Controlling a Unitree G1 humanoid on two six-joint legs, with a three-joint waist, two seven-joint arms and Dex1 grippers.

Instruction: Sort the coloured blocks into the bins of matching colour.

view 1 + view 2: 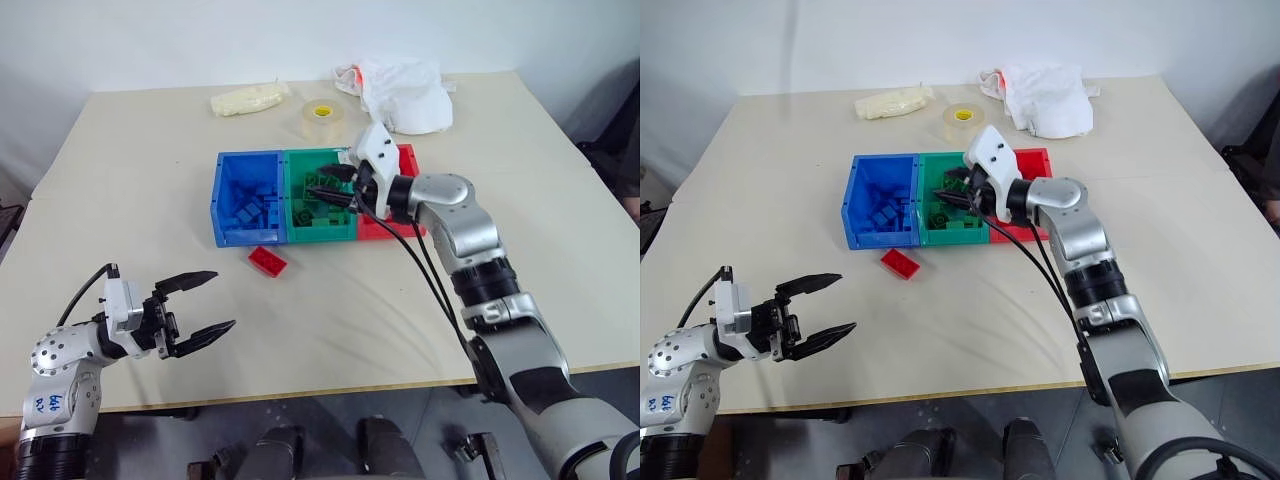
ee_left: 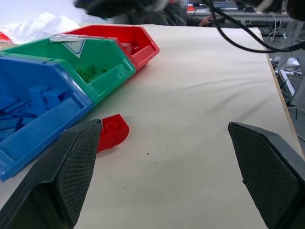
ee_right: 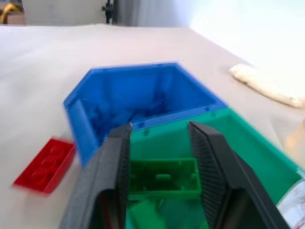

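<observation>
Three joined bins stand mid-table: the blue bin (image 1: pixel 245 236) holds several blue blocks, the green bin (image 1: pixel 320 233) holds green blocks, and the red bin (image 1: pixel 408 160) is partly hidden by my arm. My right gripper (image 1: pixel 322 189) hovers over the green bin, opening around a green block (image 3: pixel 163 178) that spans the gap between its fingers (image 3: pixel 114 162). A red block (image 1: pixel 267 260) lies on the table just in front of the blue and green bins. My left gripper (image 1: pixel 198 304) is open and empty at the table's near left, pointing toward the red block (image 2: pixel 112 131).
A clear tape roll (image 1: pixel 320 118), a white crumpled bag (image 1: pixel 405 92) and a pale wrapped packet (image 1: pixel 250 100) lie behind the bins. The table's near edge (image 1: pixel 330 388) runs closer to me than my left gripper.
</observation>
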